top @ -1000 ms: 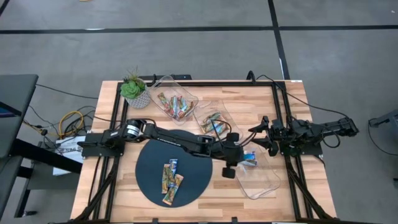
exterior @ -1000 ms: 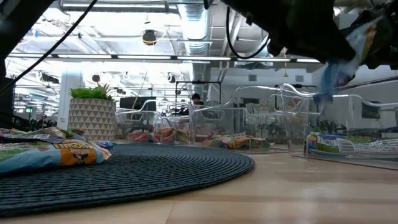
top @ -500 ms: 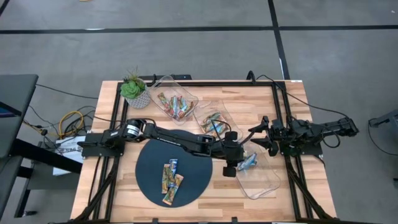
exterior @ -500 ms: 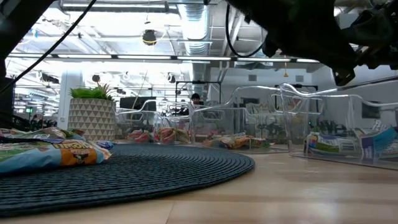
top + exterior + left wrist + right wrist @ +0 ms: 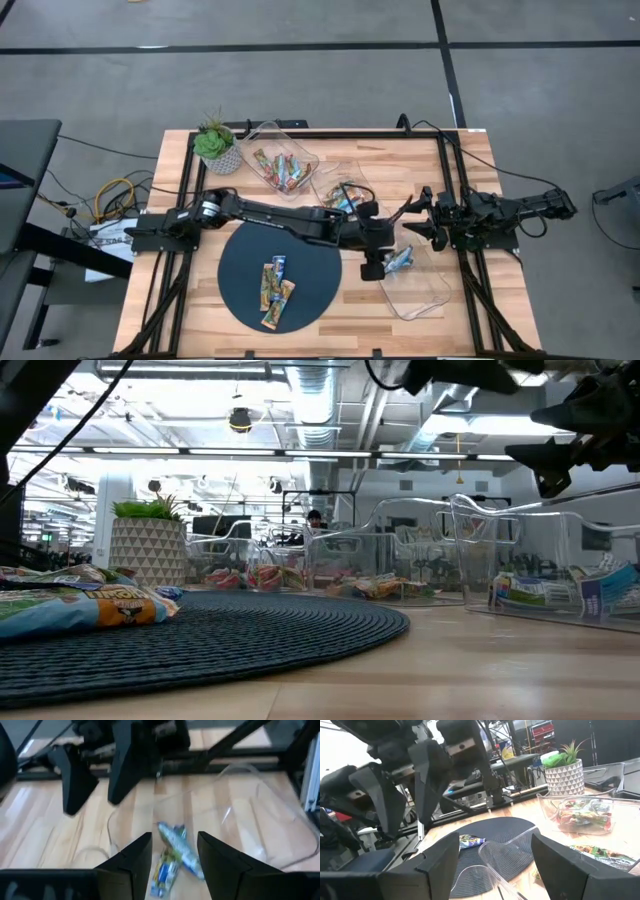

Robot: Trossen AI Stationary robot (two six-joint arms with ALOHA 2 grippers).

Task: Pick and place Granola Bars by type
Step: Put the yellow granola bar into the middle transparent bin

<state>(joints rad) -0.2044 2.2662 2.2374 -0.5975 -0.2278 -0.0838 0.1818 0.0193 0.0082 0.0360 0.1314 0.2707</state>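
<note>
Two blue bars (image 5: 175, 852) lie in the near clear tray (image 5: 432, 297), beneath the left hand (image 5: 174, 851), whose fingers stand parted and empty. The right hand (image 5: 408, 220) waits nearby, spread wide. Risk: withdrawing low could clip the tray wall.

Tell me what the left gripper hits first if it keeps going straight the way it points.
Probably the blue bars lying in the clear tray: the open left gripper points down at them, though depth is hard to judge.
</note>
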